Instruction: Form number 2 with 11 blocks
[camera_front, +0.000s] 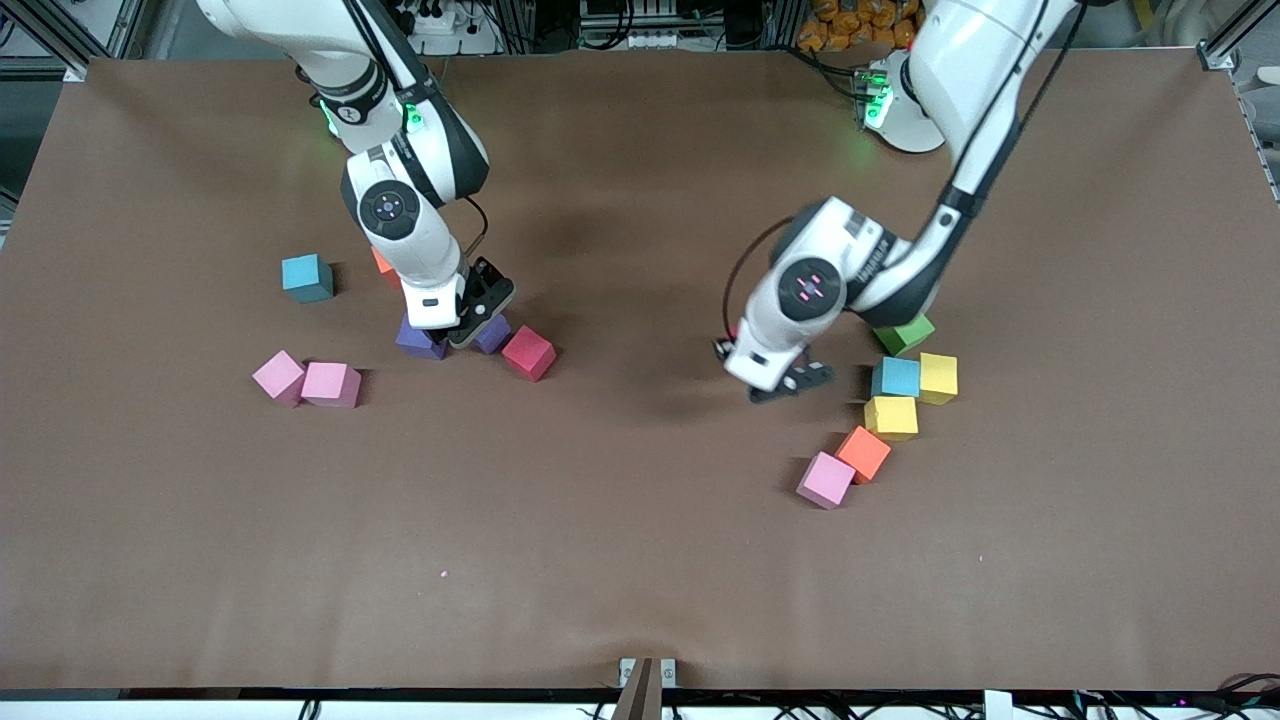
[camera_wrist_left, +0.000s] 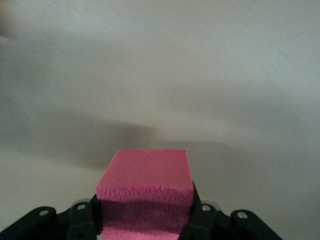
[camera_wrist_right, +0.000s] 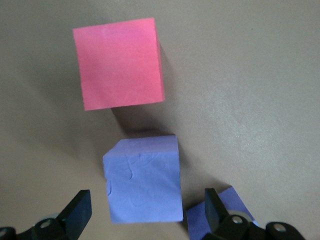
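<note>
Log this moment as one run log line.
left gripper: shut on pink foam cube | right gripper: open over purple foam cube | number 2: not formed

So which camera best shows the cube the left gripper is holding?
The left wrist view: the pink cube sits clamped in the left gripper. In the front view the arm hides it; the right wrist view misses it.

Quick count, no fuss: three pink cubes (camera_front: 331, 384), two purple cubes (camera_front: 420, 340), two red cubes (camera_front: 528, 352), two yellow cubes (camera_front: 891, 417), two orange cubes (camera_front: 863, 453) (one half hidden), one light blue cube (camera_front: 896, 377), one teal cube (camera_front: 307, 277), one green cube (camera_front: 904, 333).
</note>
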